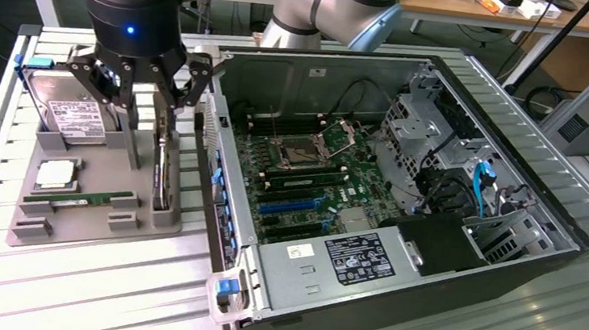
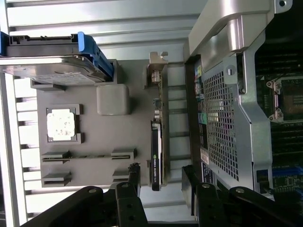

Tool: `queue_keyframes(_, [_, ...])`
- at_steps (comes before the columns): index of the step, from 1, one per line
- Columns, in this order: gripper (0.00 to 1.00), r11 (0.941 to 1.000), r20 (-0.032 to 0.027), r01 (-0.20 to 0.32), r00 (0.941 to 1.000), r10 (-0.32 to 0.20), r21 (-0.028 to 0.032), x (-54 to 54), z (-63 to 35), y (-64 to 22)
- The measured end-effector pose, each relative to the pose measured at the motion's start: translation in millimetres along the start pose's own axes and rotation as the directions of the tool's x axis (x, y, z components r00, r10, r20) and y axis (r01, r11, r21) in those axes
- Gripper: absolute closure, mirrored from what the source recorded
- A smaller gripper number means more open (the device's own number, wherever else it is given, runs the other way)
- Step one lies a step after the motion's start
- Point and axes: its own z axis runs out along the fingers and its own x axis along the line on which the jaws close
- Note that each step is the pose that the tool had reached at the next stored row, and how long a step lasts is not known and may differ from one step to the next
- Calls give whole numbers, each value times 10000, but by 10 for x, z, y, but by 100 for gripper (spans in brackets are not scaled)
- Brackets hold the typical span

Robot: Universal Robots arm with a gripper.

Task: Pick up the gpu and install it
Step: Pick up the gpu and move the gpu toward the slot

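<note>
Exterior view: the end effector [image 1: 149,98] hangs over the grey holder [image 1: 83,230] on the slatted worktop [image 1: 77,290], with its fingers spread wide and nothing between them. The gpu [image 1: 167,175] stands on edge in a slot along the holder's side nearest the open case [image 1: 380,181], directly below the spread fingers. It is not in the case. On the holder, towards the exterior view's left, sit the drive [image 1: 75,115], a chip [image 1: 58,175] and a memory stick [image 1: 80,199]. From the wrist view, the end effector [image 2: 161,174] straddles one end of the gpu [image 2: 157,142]. One finger [image 2: 134,174] is on the holder side and the other on the case side, and a gap shows between each finger and the card, so it looks released and not touching. The card's silver bracket is at the end away from the fingers. The case [image 2: 227,118] lies just beside the holder [image 2: 94,151].
</note>
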Motion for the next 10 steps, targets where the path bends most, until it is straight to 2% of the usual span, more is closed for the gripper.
queue_keyframes(10, [52, 10000, 0, 0, 10000, 0, 0, 2, 73, -7])
